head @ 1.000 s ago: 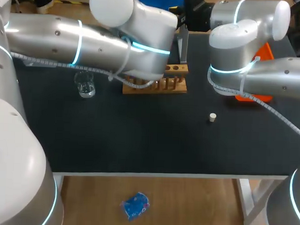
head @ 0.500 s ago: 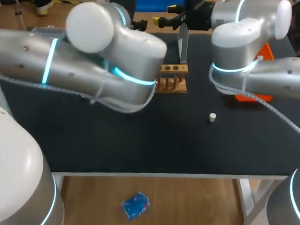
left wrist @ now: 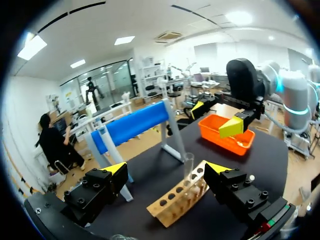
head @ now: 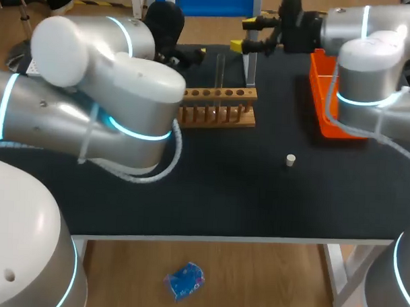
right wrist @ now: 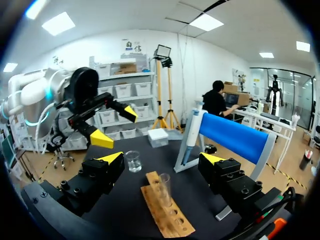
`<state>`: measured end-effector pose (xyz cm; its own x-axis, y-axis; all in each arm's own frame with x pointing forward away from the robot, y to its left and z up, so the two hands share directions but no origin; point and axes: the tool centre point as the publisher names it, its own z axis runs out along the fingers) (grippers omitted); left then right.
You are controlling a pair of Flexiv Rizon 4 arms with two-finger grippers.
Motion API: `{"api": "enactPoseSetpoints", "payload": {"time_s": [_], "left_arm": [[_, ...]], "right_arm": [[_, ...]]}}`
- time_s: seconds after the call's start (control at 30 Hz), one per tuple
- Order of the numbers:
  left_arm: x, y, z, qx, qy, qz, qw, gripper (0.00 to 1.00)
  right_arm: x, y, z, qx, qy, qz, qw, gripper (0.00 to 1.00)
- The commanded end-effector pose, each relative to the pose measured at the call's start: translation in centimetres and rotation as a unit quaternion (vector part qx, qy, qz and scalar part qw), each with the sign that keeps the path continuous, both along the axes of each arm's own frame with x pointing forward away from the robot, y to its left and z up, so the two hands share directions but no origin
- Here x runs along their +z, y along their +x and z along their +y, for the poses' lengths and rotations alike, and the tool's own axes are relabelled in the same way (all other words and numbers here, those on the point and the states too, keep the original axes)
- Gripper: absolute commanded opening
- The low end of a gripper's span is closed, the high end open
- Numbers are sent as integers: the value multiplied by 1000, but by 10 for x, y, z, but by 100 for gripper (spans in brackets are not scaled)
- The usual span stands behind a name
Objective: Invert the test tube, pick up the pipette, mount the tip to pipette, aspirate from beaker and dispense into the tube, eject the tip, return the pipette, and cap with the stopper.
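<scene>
Head view puts you between the first two steps: the test tube [head: 220,68] stands upright in the wooden rack [head: 220,115] near the middle of the worktop's [head: 224,194] far edge, seemingly mouth up. I judge the inverting done and the pipette [right wrist: 191,135] pick-up next. The pipette hangs at one end of the blue-barred stand [right wrist: 232,137] along that far edge, behind the rack. Your right gripper [head: 244,35] hovers just beside the stand's post, fingers spread with nothing between them. Your left gripper [left wrist: 167,169] is likewise spread and empty, looking onto the rack from the far left part of the worktop. The next move calls for lining an open gripper on the pipette's body and closing without knocking the stand or the tube in front of it. The beaker [right wrist: 132,161] sits beyond the rack's end on your left arm's [head: 112,110] side and does not show in the head view, so mind that elbow. The stopper [head: 291,159] lies alone right of middle, and the orange tray [head: 319,97] takes the far right corner. Your room to swing is over the near half of the worktop.
</scene>
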<state>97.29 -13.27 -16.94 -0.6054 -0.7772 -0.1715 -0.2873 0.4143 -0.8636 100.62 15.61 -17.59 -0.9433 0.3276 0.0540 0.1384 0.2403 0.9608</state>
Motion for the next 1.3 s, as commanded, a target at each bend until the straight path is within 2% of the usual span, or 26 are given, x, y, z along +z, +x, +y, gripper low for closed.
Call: {"api": "enactPoseSetpoints", "payload": {"time_s": [0.03, 0.2, 0.27, 0.73, 0.77, 0.8, 0.87, 0.97, 1.03, 1.17, 1.3], "left_arm": [[-4, -7, 4, -298, -3, 93, 950, 100], [-10, -11, -4, -360, 7, 117, 925, 100], [-13, -11, -8, -370, 15, 120, 921, 100], [-13, -11, -8, -370, 15, 120, 921, 100], [-13, -11, -8, -370, 15, 120, 921, 100], [-16, -9, -6, -378, 12, 125, 917, 100], [-19, -5, -4, -397, 27, 131, 908, 100], [-18, 4, -5, -404, 33, 135, 904, 100], [-19, 11, -8, -410, 34, 136, 901, 100], [-27, 22, -17, -436, 16, 148, 887, 100], [-31, 35, -22, -442, 21, 156, 883, 100]], "right_arm": [[6, -29, -45, 25, -11, 0, 1000, 100], [5, -35, -51, 10, -16, -10, 1000, 100], [5, -35, -51, 10, -16, -10, 1000, 100], [5, -35, -51, 10, -16, -10, 1000, 100], [-1, -38, -57, 8, -16, -4, 1000, 100], [-5, -43, -62, 6, -12, 1, 1000, 100], [-11, -54, -75, 1, -6, 3, 1000, 100], [-18, -71, -93, -9, -7, 5, 1000, 100], [-21, -81, -101, -15, -10, 2, 1000, 100], [-28, -100, -113, 0, -4, -18, 1000, 100], [-35, -117, -122, 13, -7, -22, 1000, 100]]}}
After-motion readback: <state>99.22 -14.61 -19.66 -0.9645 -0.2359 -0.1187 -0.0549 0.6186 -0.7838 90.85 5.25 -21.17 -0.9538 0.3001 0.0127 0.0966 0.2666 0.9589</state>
